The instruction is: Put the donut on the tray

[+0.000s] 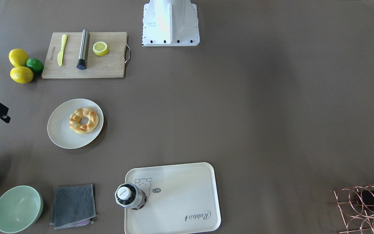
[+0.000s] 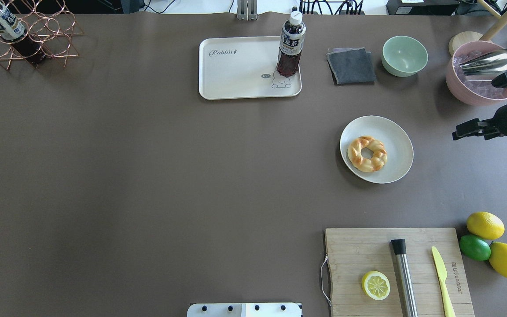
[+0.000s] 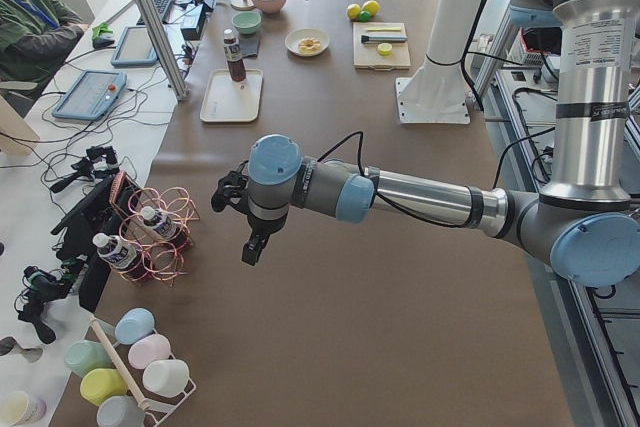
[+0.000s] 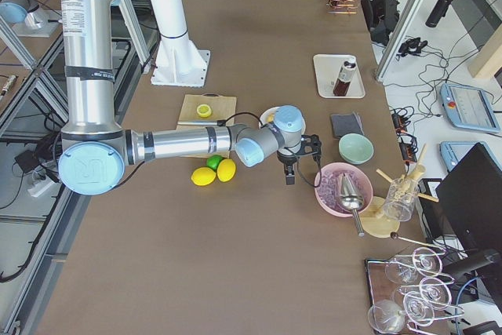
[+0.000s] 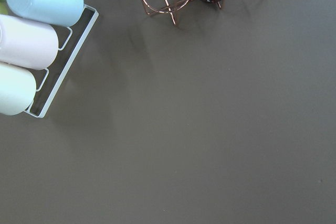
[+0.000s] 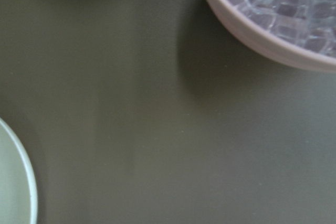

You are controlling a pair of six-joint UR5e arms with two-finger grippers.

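Observation:
The donut (image 1: 83, 121) is a golden twisted ring lying on a round white plate (image 1: 60, 130); it also shows in the overhead view (image 2: 366, 153). The cream tray (image 1: 180, 201) with the bear drawing and "Rabbit" script lies apart from the plate, also in the overhead view (image 2: 236, 75). A dark drink bottle (image 1: 130, 196) stands upright on the tray's corner by the bear. My right gripper (image 2: 457, 134) hovers beside the plate, near the pink bowl; it is open. My left gripper (image 3: 250, 255) hangs over bare table by the wire rack; it is open.
A wooden cutting board (image 2: 368, 255) carries a lemon half (image 2: 375, 285), a steel cylinder and a yellow knife. Two lemons and a lime (image 2: 475, 247) lie beside it. A green bowl (image 2: 404, 55), a grey cloth (image 2: 351, 66), a pink ice bowl (image 2: 469, 88) and a copper rack (image 2: 24, 39) line the far edge.

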